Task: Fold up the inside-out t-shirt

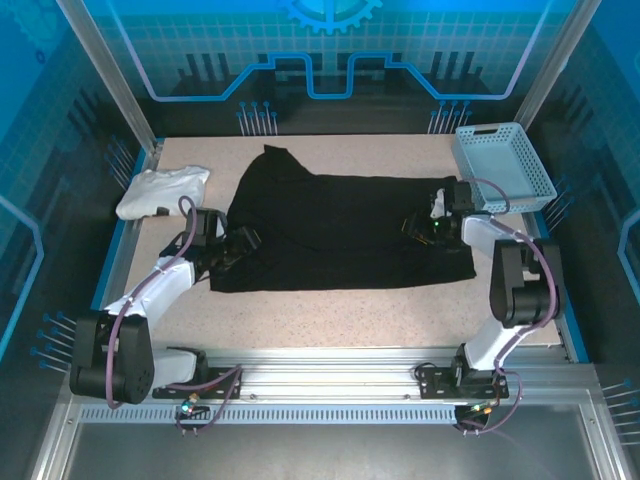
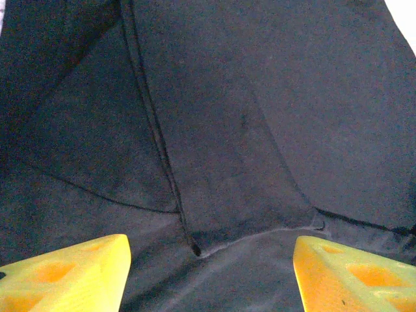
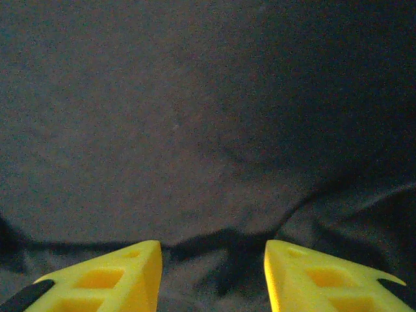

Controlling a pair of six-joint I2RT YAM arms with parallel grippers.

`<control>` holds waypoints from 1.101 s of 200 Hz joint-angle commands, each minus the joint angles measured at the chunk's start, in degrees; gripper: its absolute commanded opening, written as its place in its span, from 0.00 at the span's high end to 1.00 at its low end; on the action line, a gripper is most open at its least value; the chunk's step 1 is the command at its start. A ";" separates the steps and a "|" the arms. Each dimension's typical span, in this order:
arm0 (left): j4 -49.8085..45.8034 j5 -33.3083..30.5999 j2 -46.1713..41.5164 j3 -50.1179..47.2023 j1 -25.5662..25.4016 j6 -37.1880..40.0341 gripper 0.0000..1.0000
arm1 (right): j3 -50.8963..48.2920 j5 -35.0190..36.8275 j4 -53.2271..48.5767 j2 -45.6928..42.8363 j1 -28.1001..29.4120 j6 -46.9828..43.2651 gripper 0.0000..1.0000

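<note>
- While the left gripper (image 2: 211, 246) stands released, its yellow fingers (image 2: 78, 273) spread wide at the bottom corners of the left wrist view, black cloth of the t-shirt (image 2: 273, 97) lies under and between them, clamped by neither.
- Just ahead of that gap, a folded panel of the cloth ends in a stitched hem (image 2: 253, 235), and a long seam (image 2: 153, 123) runs from its left end up toward the top of the view.
- At the right gripper (image 3: 213, 247) the yellow fingers (image 3: 325, 279) are also apart, though less widely. A dark wrinkle (image 3: 227, 244) of the same cloth sits in the gap, and nothing is pinched.
- Seen from above, the left gripper is low over the t-shirt's left edge and the right gripper is low over its right part, close to the right edge.
- Between the two arms, the t-shirt lies spread across the middle of the table (image 1: 350, 315), plain black side up, with one corner pointing toward the far edge.
- A white folded garment (image 1: 160, 190) lies at the far left of the table, near the shirt's left side.
- A light blue basket (image 1: 470, 160) sits at the far right corner, just beyond the right arm's wrist.
</note>
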 commanded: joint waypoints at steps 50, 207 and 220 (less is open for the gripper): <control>1.38 1.44 8.35 3.52 -4.63 -0.38 0.34 | -1.31 2.52 -4.91 -3.52 3.19 -4.25 0.50; 1.79 -0.52 18.37 14.22 -8.36 4.10 1.00 | -0.61 3.60 -6.84 -4.89 2.66 -5.33 0.50; 0.51 -0.92 19.78 17.61 -8.36 5.38 1.00 | -0.39 3.68 -7.17 -4.99 2.37 -5.56 0.50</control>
